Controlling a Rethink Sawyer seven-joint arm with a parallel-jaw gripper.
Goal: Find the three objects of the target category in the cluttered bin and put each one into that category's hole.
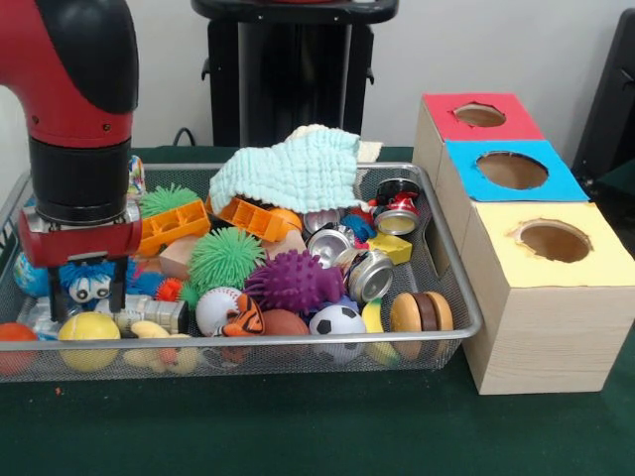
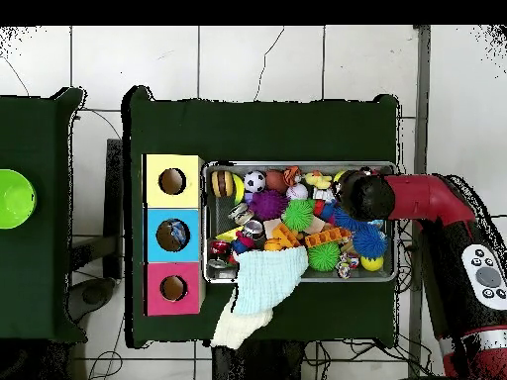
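Gripper [image 1: 87, 297] down low in the bin [image 1: 466, 309], at the end toward the table's left edge as seen from the front. Fingers [image 1: 60, 296] spread apart, not clamped on anything, with a blue googly-eyed toy [image 1: 89, 283] sitting between them. Can't tell if touching it.

Nearest the table's front edge, along the bin's near rim: yellow ball [image 1: 87, 329] just under the gripper, then a baseball [image 1: 214, 307], a soccer ball [image 1: 337, 320] and a burger toy [image 1: 421, 311]. Something see-through lying just beside the gripper [image 1: 149, 315], maybe one of the bottles, honestly can't say.

Mid-bin: green spiky ball [image 1: 226, 256], purple spiky ball [image 1: 293, 281], two shiny cans [image 1: 369, 275] touching each other.

Further back: orange plastic pieces [image 1: 174, 223], and a pale mint cloth [image 1: 288, 169] heaped over the far rim, hanging out toward the far edge of the table.

Boxes lined up just beside the bin's other end, toward the right edge: yellow hole [image 1: 554, 241] nearest, blue hole [image 1: 511, 171] in the middle, red hole [image 1: 479, 115] farthest. From overhead, something pale down inside the blue hole [image 2: 173, 235], too small to identify.
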